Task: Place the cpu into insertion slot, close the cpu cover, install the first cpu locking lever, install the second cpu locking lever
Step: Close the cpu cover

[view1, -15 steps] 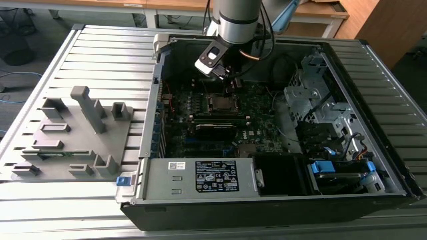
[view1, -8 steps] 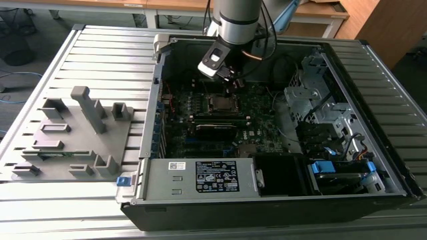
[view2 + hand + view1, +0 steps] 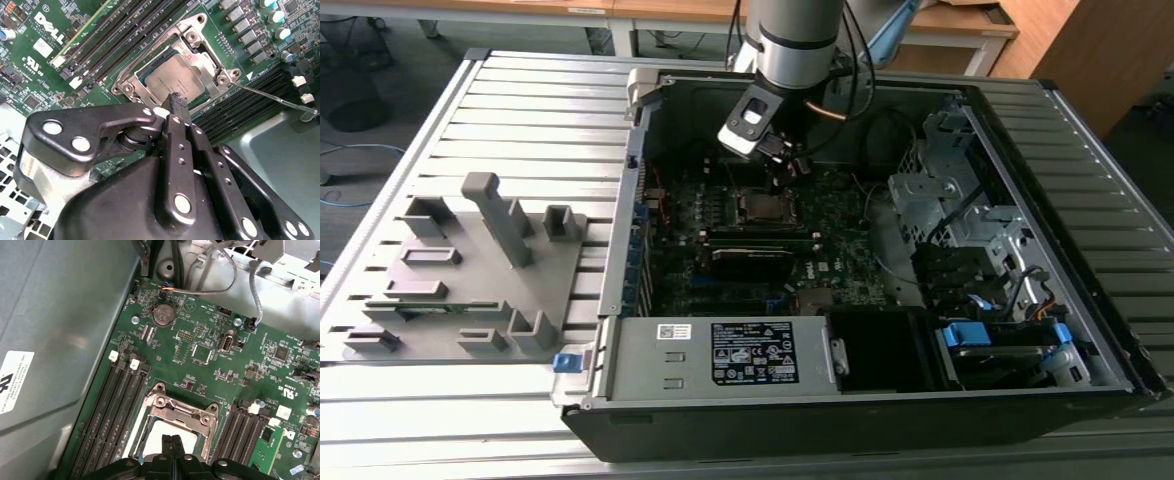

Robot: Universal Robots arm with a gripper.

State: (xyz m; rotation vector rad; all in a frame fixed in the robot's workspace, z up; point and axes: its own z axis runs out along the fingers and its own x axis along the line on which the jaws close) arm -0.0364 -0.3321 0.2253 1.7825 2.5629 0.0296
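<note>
The cpu (image 3: 169, 79), a dull silver square, lies in the insertion slot (image 3: 761, 207) on the green motherboard. The thin silver cpu cover (image 3: 209, 64) lies flat around it, its window showing the chip's top. My gripper (image 3: 177, 101) is shut with nothing between its fingers. Its black tips sit just over the chip's edge, and whether they touch it I cannot tell. A thin wire locking lever (image 3: 272, 98) sticks out sideways from the socket, unlatched. In the first wrist view my gripper (image 3: 172, 441) stands over the pale cpu (image 3: 152, 437). In the exterior view the gripper (image 3: 785, 170) hangs just above the socket.
Black memory slots (image 3: 125, 35) flank the socket on both sides. A power supply box (image 3: 720, 355) with a white label fills the case's near side, and a drive cage (image 3: 961, 210) stands at the exterior view's right. A grey fixture block (image 3: 467, 270) lies outside the case. Loose cables (image 3: 235, 275) run along the board's edge.
</note>
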